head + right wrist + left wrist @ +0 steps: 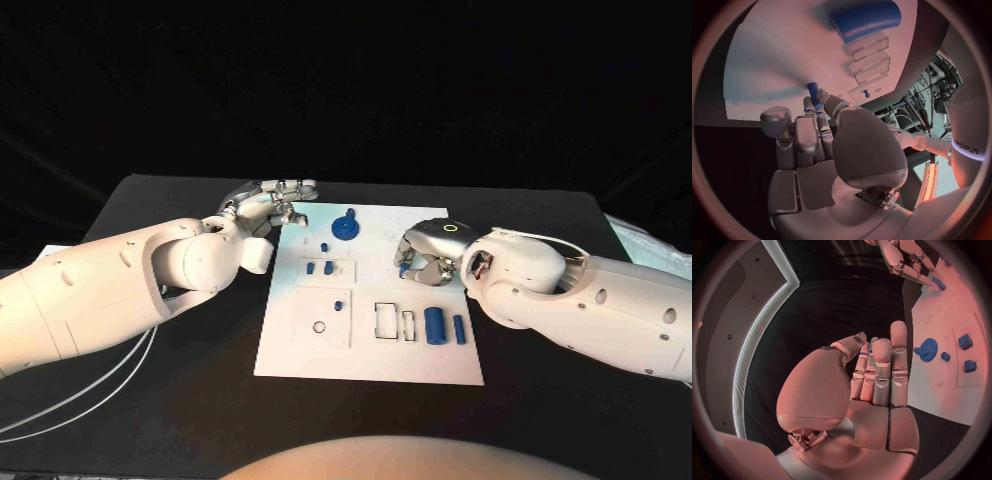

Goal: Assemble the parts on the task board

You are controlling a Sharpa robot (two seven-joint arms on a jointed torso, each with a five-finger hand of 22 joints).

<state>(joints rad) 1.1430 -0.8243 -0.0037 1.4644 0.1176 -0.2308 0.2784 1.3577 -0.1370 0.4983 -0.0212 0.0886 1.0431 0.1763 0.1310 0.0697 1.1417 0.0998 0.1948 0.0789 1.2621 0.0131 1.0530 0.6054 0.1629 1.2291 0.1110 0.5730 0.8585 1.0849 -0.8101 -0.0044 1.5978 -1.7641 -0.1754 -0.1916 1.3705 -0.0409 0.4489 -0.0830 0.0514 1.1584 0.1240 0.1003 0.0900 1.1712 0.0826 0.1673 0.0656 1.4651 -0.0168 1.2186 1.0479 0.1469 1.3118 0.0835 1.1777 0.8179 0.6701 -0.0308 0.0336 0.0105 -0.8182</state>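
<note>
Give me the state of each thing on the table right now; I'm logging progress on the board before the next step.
Task board: flat on the table.
Blue gear: on the board's far end, untouched.
Two blue cylinders: lying side by side on the board.
Small blue peg: pinched in the right hand's fingertips.
Right hand: over the board, holding the peg.
Left hand: at the board's far left corner, fingers curled, holding nothing.

The room is dark, and the black table (pixel 173 380) soaks up most of the light. The white board (pixel 368 355) shines bright. Both wrist views glow pink and bend straight edges into curves near their round rims. A big blue part (pixel 866 20) close to the lens looks blurry.
</note>
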